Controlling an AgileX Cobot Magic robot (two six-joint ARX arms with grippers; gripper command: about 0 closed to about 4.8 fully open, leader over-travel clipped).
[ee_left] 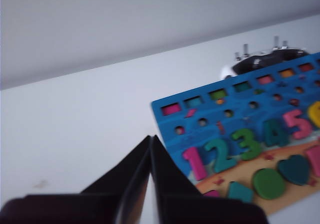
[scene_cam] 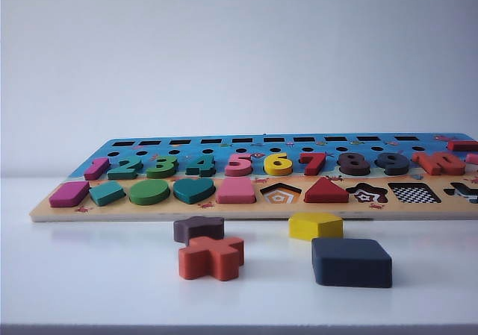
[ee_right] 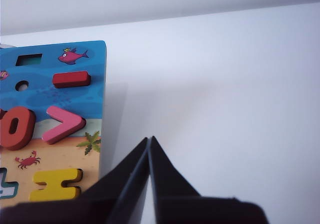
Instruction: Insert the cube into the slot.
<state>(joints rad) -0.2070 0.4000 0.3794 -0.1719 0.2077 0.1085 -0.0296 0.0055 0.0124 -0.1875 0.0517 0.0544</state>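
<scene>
The cube (scene_cam: 351, 262), a flat dark navy-grey square block, lies on the white table in front of the puzzle board (scene_cam: 246, 210), toward the right in the exterior view. The slot (scene_cam: 414, 193), a square recess with a black-and-white checkered base, is in the board's front row, behind and right of the cube. Neither gripper shows in the exterior view. In its wrist view, my left gripper (ee_left: 151, 138) is shut and empty above the table beside the board's corner near the numbers (ee_left: 220, 154). My right gripper (ee_right: 150, 139) is shut and empty beside the board's other end (ee_right: 97, 109).
A yellow pentagon block (scene_cam: 315, 225), a dark brown star-like block (scene_cam: 199, 229) and an orange cross block (scene_cam: 211, 257) lie loose before the board. Coloured numbers and shapes fill the board; pentagon (scene_cam: 281, 194) and star (scene_cam: 367, 193) recesses are open. A dark object (ee_left: 265, 60) sits behind the board.
</scene>
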